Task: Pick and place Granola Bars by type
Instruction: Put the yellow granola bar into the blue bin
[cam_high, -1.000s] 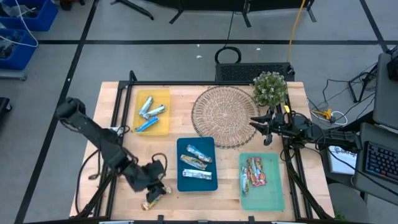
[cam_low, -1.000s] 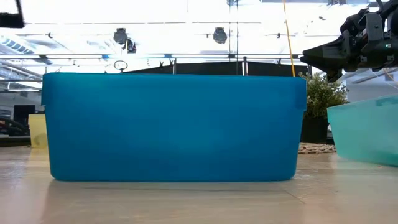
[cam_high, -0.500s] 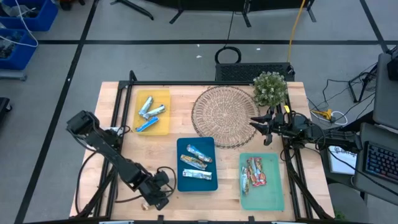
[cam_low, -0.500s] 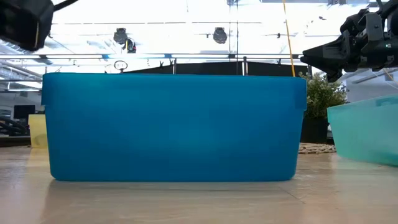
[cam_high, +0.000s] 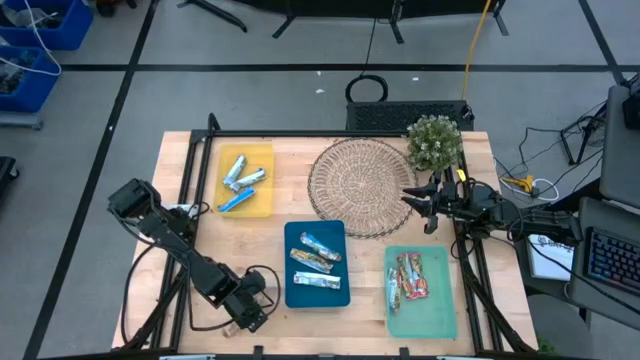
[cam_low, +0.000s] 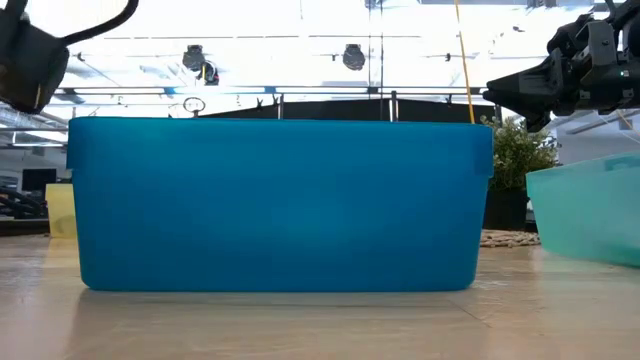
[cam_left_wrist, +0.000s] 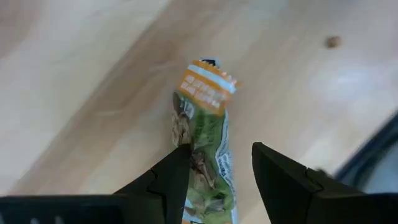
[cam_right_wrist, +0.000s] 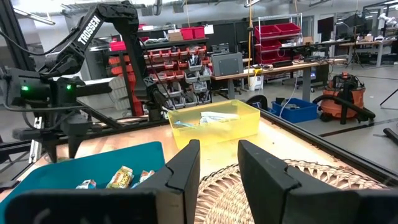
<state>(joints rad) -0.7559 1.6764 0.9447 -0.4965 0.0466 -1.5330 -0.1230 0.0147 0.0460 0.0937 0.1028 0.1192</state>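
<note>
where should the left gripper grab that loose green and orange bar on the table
Grip the loose bar across its narrow middle, coming straight down from above. It lies flat on the bare table with both long edges free, and the open left gripper already straddles it.

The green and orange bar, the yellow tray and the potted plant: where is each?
green and orange bar (cam_left_wrist: 205, 140), left wrist view, wrapper's middle.
yellow tray (cam_high: 262, 205), high view, bare floor near corner.
potted plant (cam_high: 434, 142), high view, foliage.

overhead, table-level, two wrist views
</note>
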